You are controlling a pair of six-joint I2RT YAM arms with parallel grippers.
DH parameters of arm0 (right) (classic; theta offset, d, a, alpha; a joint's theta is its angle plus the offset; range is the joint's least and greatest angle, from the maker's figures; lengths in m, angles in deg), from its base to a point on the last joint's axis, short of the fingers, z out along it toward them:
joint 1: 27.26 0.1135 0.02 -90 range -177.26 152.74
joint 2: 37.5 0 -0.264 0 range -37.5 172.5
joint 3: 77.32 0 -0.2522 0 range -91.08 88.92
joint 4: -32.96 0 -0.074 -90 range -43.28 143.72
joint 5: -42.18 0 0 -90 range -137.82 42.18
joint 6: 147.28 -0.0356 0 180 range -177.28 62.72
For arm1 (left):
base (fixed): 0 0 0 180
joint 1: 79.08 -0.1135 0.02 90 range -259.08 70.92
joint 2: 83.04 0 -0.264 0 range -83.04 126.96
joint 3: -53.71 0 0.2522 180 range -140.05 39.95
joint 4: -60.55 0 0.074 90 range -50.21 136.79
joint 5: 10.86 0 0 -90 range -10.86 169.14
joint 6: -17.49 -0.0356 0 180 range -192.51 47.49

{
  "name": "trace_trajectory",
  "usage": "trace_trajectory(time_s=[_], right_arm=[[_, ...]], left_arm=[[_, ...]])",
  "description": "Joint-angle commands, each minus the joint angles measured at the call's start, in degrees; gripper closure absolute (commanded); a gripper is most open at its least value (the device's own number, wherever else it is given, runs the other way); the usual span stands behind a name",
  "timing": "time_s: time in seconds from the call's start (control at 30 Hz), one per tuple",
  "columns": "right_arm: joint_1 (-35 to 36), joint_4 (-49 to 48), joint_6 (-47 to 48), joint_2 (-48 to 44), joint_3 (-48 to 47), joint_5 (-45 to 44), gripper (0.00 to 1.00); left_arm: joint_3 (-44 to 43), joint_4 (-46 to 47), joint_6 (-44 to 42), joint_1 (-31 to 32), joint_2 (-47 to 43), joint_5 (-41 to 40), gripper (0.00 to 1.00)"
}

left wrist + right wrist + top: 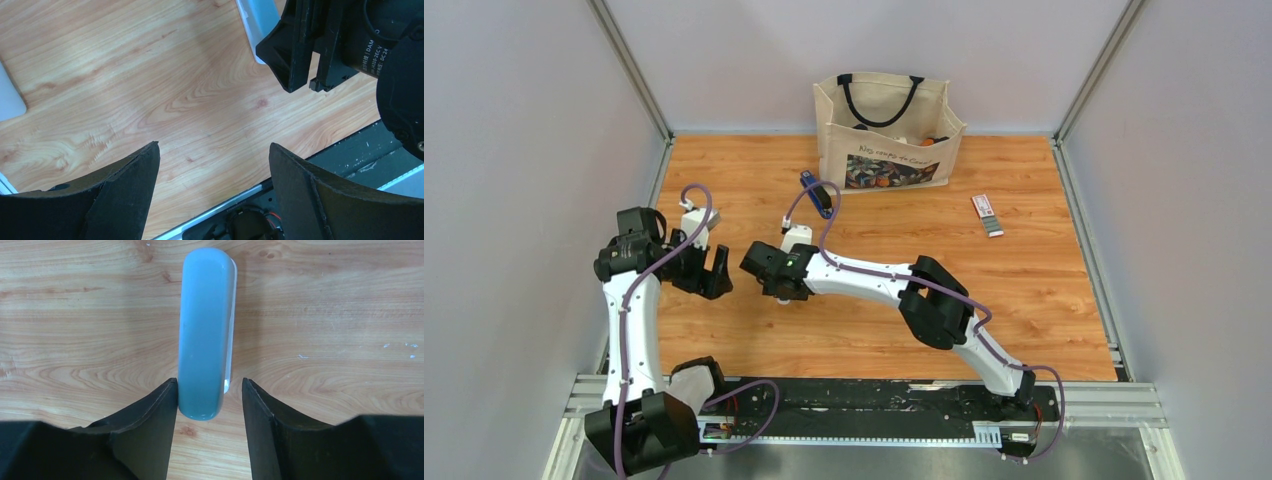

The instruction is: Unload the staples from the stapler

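A small, dark blue and black object lies on the wooden table just in front of the bag, apart from both grippers. No staples show in any view. My right gripper (209, 382) points down at the light blue stapler. The stapler's near end sits between the jaws, touching the left finger, with a gap to the right finger. In the top view this gripper (780, 292) covers the stapler. My left gripper (214, 145) is wide open over bare wood, close left of the right gripper (300, 50).
A beige tote bag (884, 130) stands at the back centre. A small flat white-and-red box (987, 214) lies to the right of it. The metal rail of the arm bases (240, 197) runs along the near table edge.
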Motion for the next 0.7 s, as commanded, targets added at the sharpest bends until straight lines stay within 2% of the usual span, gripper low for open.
trace_trajectory(time_s=[0.0, 0.23, 0.37, 0.67], right_arm=[[-0.84, 0.42, 2.20, -0.31, -3.45, -1.04, 0.49], [-2.78, -1.07, 3.44, 0.31, -2.85, 0.98, 0.60], [-3.39, -1.16, 4.84, 1.36, -2.84, 3.62, 0.56], [-3.39, -0.19, 7.74, 2.24, -3.28, 5.02, 0.57]], left_arm=[[-1.08, -1.72, -3.69, -0.59, -1.55, 2.94, 0.12], [-1.96, -2.60, -4.39, -0.59, -0.76, 3.29, 0.12], [-2.75, -3.56, -5.71, -0.59, -0.50, 3.64, 0.12], [-5.03, -3.83, -4.74, -0.59, 1.17, 3.82, 0.12]])
